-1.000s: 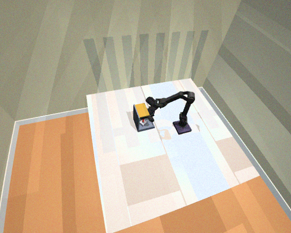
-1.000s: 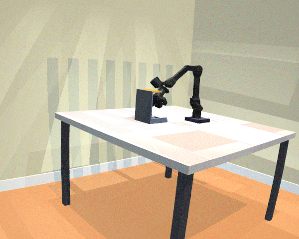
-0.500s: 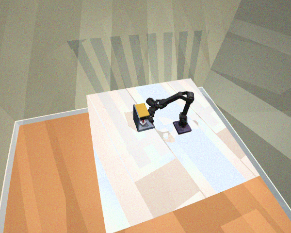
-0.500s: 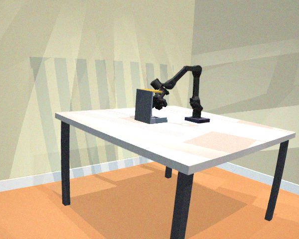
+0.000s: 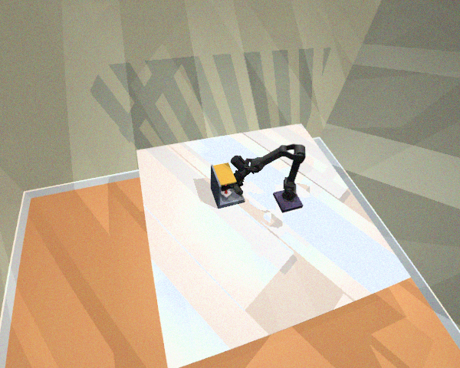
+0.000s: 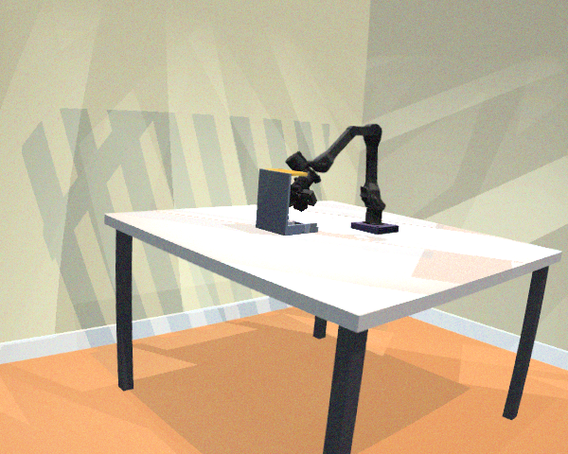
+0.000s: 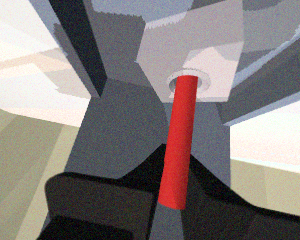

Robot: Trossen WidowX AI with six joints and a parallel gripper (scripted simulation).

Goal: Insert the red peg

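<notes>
My gripper is shut on the upper end of the red peg, below the yellow roof of the dark grey box. In the wrist view the peg is slightly tilted across the picture. Its lower end lies within the ring of the hole in the pale block, seemingly at the hole's mouth. How deep it sits cannot be told, and most of its length shows above the block. In the exterior view the peg and fingertips are hidden by the box and gripper.
The box's side parts flank the block in the wrist view, and its back wall stands behind the peg. The wrist of the arm is close to the roof's front edge. The arm's dark base stands to the right on the table.
</notes>
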